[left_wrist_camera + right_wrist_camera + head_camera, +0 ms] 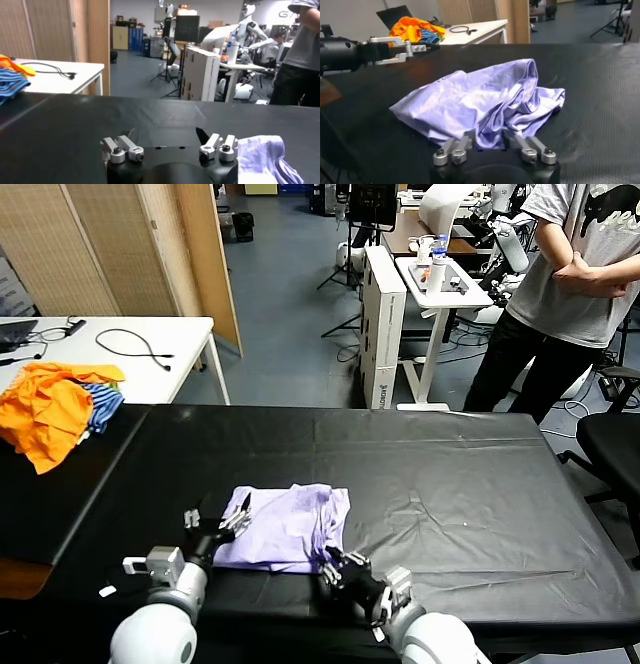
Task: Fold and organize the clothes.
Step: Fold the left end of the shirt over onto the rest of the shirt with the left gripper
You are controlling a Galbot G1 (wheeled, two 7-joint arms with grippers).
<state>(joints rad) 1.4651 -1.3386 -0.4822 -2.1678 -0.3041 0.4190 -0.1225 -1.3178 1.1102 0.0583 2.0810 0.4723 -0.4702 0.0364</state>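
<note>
A black-covered table is filling the head view, the lavender T-shirt lying crumpled at six o'clock. The left gripper is hovering spread wide at the shirt's nine o'clock edge. In the right wrist view, the right gripper is closing at the T-shirt's near hem, jaws half open.

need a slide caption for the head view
Right gripper closing on crumpled lavender cotton T-shirt; left gripper open beside it.

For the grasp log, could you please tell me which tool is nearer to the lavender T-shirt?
Right. The right tool is closing on the lavender T-shirt at its near edge; the left tool stands open just beside its left edge.
</note>
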